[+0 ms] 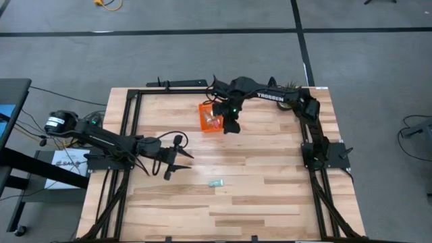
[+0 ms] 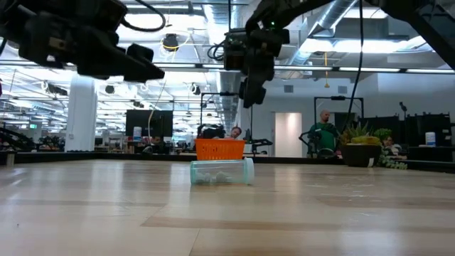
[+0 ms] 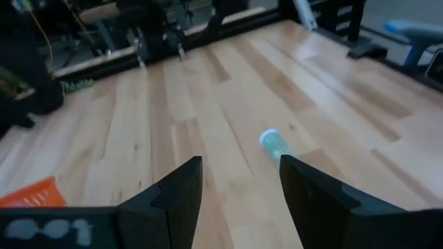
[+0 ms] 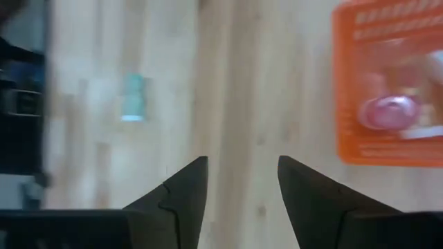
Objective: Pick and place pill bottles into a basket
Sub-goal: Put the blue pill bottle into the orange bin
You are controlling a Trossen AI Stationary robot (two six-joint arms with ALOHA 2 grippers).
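Observation:
A pale teal-green pill bottle (image 1: 215, 183) lies on its side on the table near the front middle; it also shows in the low view (image 2: 222, 171), the left wrist view (image 3: 275, 144) and the right wrist view (image 4: 133, 97). The orange basket (image 1: 210, 116) stands at the far middle with bottles inside, one pinkish (image 4: 391, 111). My left gripper (image 1: 173, 167) is open and empty, above the table left of the lying bottle. My right gripper (image 1: 231, 127) is open and empty, just right of the basket and raised above the table.
A small green potted plant (image 1: 291, 86) stands at the table's far right corner, also in the low view (image 2: 362, 151). A black frame (image 1: 128, 121) runs along the table's edges. People show in the room beyond the table (image 2: 325, 131). Bare wood (image 1: 270, 182) lies right of the bottle.

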